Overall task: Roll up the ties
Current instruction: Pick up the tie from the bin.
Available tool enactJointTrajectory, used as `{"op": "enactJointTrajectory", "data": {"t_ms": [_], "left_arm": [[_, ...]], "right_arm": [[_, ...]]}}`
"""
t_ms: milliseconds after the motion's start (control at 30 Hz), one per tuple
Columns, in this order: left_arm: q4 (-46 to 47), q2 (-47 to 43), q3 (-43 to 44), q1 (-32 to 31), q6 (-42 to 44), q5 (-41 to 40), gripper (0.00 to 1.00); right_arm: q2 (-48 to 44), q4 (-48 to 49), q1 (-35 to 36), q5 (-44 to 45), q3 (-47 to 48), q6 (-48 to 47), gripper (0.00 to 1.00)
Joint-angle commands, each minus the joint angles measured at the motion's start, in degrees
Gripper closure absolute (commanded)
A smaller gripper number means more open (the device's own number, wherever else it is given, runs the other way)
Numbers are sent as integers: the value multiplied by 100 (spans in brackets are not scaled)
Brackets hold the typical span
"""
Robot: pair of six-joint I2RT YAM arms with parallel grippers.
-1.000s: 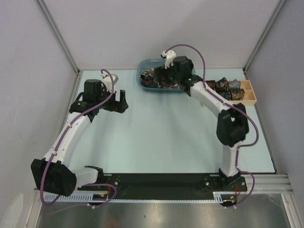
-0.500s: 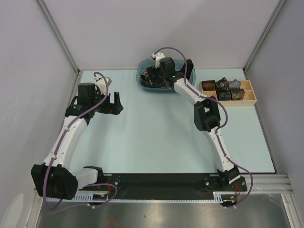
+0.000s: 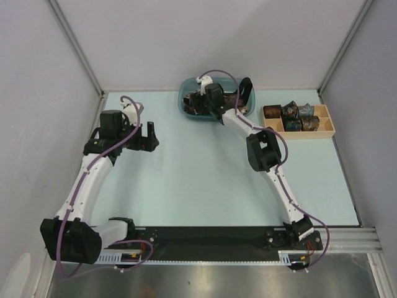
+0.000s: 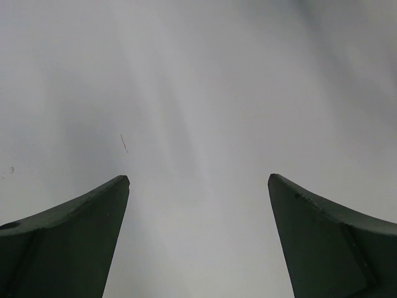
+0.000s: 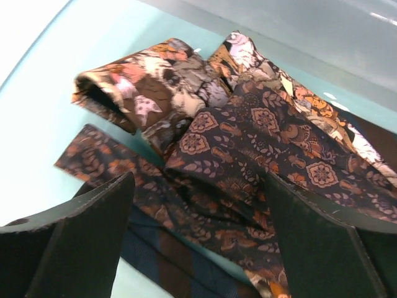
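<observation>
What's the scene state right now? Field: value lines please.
left gripper: open, over bare table
right gripper: open, close above the loose ties
loose ties: tangled pile in blue bin
rolled ties: in wooden tray, right of the bin
held: nothing in either gripper

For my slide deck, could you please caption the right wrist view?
Open right gripper poised over a heap of patterned ties in the teal bin.
</observation>
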Motion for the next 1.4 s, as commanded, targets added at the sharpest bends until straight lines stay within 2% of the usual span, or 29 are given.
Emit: {"op": "enactJointTrajectory", "data": {"t_ms": [0, 267, 367, 467, 500, 567, 600, 667, 1067, 1367], "left_arm": [[-41, -203, -26, 91, 107, -78, 1], [-32, -169, -71, 144, 116, 1, 1], [-15, -81, -18, 152, 116, 27, 0], [-15, -45, 35, 152, 133, 54, 0], [-6, -37, 44, 161, 142, 54, 0], [-6, 7, 79, 161, 151, 80, 1], [3, 25, 88, 161, 177, 89, 1], [3, 69, 140, 170, 177, 89, 0], [135, 429, 580, 223, 151, 388, 1], [275, 745, 1151, 231, 160, 528, 1]], "right_arm": [[176, 377, -82, 200, 349, 35, 13], [106, 395, -144, 166, 340, -18, 34], [-70, 439, -144, 60, 227, -62, 46], [-254, 544, -153, 25, 173, -150, 64], [-281, 536, -170, 7, 191, -193, 74], [-404, 545, -188, -37, 226, -246, 85], [-456, 536, -205, -80, 261, -238, 94], [-685, 466, -267, -168, 287, -159, 100], [-2407, -88, -600, -1346, 252, 667, 100], [-3708, -281, -724, -1452, 305, 1168, 100]]}}
